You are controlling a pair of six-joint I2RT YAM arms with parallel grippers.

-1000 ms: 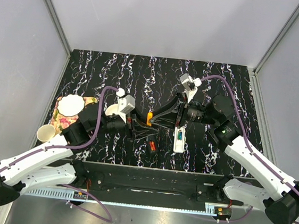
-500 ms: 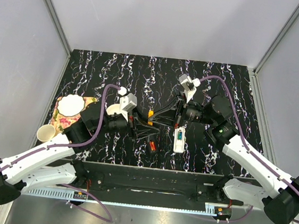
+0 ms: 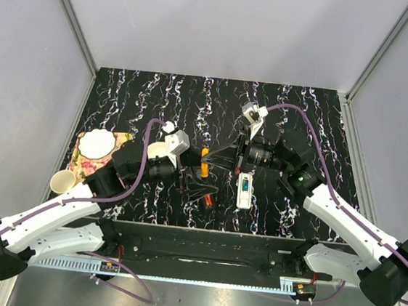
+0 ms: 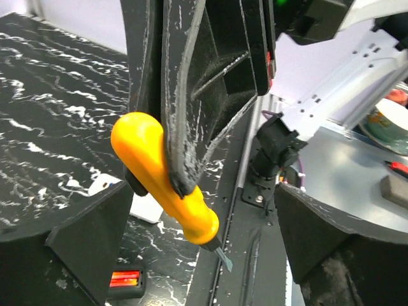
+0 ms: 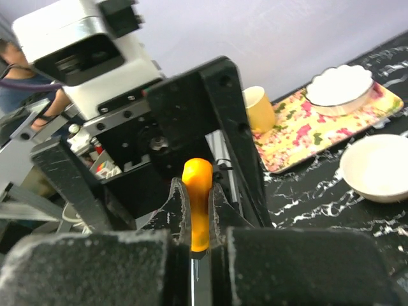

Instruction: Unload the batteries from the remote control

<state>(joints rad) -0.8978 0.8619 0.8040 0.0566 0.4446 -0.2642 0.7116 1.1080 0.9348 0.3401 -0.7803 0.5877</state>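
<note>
Above the table [image 3: 137,95] centre, the right gripper [image 5: 199,213] is clamped on an orange screwdriver [image 4: 167,178]. The left gripper [image 3: 197,181] stands wide open around it. The white remote [image 3: 244,190] lies on the table nearby.

blocked: right tool [image 3: 211,160] on orange stick [image 3: 204,165] left of remote control [image 3: 244,191] | open: remote's near side

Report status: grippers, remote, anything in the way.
Left gripper jaws open, straddling orange tool. Right gripper shut on orange tool. Remote lying ungripped, batteries apparently in slot. Small red batteries nearby, in black casing.
</note>
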